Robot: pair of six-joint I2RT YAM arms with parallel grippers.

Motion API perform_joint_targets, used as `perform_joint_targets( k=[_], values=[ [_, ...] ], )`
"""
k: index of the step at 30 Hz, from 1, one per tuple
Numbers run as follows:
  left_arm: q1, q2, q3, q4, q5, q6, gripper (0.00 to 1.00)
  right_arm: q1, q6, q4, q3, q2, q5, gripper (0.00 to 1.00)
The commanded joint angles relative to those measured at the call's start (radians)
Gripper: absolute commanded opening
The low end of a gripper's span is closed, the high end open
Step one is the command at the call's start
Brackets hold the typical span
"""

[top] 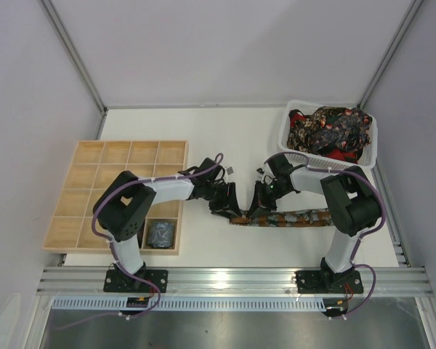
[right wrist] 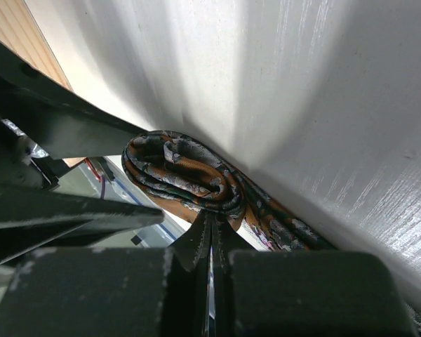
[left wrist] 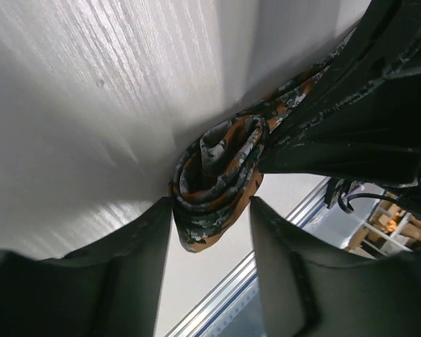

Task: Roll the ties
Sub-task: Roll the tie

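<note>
Tie point(top: 291, 217) lay along the table's point(top: 203, 131) near edge, left end rolled into a coil point(left wrist: 221, 175). My left pincer point(left wrist: 212, 207) stood apart astride it, perhaps touching; my right pincer point(right wrist: 210, 228) was closed tight against it.

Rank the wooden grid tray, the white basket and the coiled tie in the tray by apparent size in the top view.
1. wooden grid tray
2. white basket
3. coiled tie, clearly the smallest
</note>
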Motion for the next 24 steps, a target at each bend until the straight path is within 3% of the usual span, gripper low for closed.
perform_joint_targets(
  k=[1, 3, 8, 9, 14, 24],
  values=[
    [0.001, 0.028, 0.006, 0.074, 0.065, -0.011, 0.50, 0.003, -0.026, 0.022, -0.007, 0.036, 0.078, 0.00],
    [0.003, 0.029, 0.008, 0.060, 0.065, -0.005, 0.44, 0.001, -0.025, 0.020, -0.005, 0.035, 0.080, 0.00],
    [0.003, -0.011, 0.006, 0.011, 0.045, 0.010, 0.08, 0.015, -0.028, 0.011, 0.004, 0.032, 0.081, 0.00],
    [0.001, -0.030, 0.008, 0.002, 0.043, 0.012, 0.05, 0.018, -0.026, 0.010, 0.007, 0.030, 0.084, 0.00],
    [0.003, -0.088, 0.028, -0.121, -0.004, 0.030, 0.00, 0.050, 0.007, 0.031, 0.025, 0.038, 0.086, 0.00],
    [0.003, -0.156, 0.078, -0.235, -0.012, 0.029, 0.04, 0.149, 0.127, 0.114, 0.073, 0.067, 0.049, 0.00]
  ],
)
